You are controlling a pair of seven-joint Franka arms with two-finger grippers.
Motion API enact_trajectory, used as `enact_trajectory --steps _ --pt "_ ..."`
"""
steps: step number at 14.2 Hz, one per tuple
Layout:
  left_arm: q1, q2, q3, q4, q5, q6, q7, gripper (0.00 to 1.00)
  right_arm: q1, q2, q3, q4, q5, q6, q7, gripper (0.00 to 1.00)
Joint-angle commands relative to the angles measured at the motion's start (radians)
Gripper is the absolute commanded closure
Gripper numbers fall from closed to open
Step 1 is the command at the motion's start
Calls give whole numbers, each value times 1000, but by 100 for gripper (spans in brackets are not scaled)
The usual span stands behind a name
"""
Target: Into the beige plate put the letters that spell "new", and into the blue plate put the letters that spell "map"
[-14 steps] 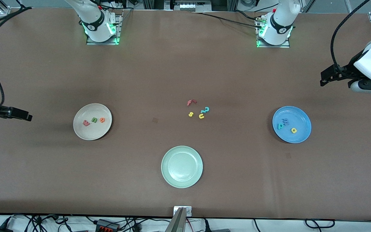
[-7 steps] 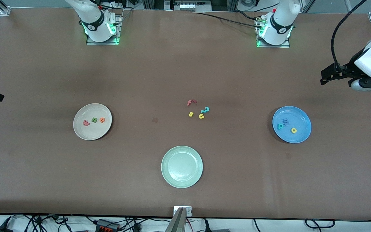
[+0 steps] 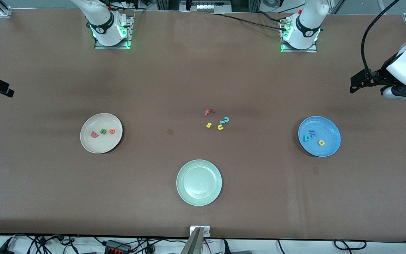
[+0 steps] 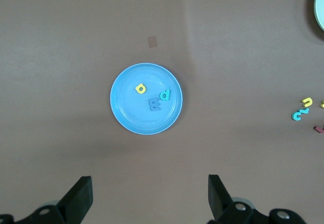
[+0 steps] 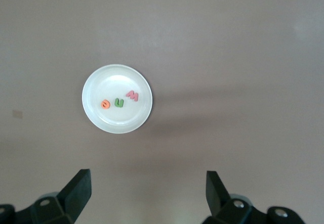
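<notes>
The beige plate (image 3: 97, 145) (image 5: 112, 119) holds the red-pink "w" (image 3: 94, 134) (image 5: 132, 96), green "n" (image 3: 103, 131) (image 5: 119, 102) and orange "e" (image 3: 111, 131) (image 5: 105, 104). In the blue plate (image 3: 328, 131) (image 4: 126, 108) lie the blue "m" (image 3: 312, 133) (image 4: 155, 104), teal "p" (image 3: 306, 138) (image 4: 165, 95) and yellow "a" (image 3: 321, 142) (image 4: 140, 88). My left gripper (image 3: 355, 86) (image 4: 150, 184) hangs open and empty, high over bare table at the left arm's end. My right gripper (image 3: 10, 93) (image 5: 147, 179) is open and empty, high over the right arm's end.
A pale green plate (image 3: 199, 197) sits near the front camera, mid-table. Loose letters lie at the table's middle: red "f" (image 3: 209, 112), yellow "s" (image 3: 209, 125), yellow "u" (image 3: 220, 127) and a teal curly shape (image 3: 225, 120).
My right gripper has drawn back from beside the beige plate toward the table's end and the bases' side. The left gripper has hardly moved. Letters and plates lie as before.
</notes>
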Motion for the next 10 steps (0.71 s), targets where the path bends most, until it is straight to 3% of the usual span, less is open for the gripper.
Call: enact_trajectory --steps 1,3,10 --pt "-3 -8 5 13 -8 -19 22 0 1 -110 4 -153 -15 85 -10 0" --pt "-3 -8 3 13 -8 -19 22 0 3 -159 4 -233 -16 162 -29 0" --pt "-3 -8 3 11 -8 -19 22 0 8 -164 6 -223 -18 124 -40 0"
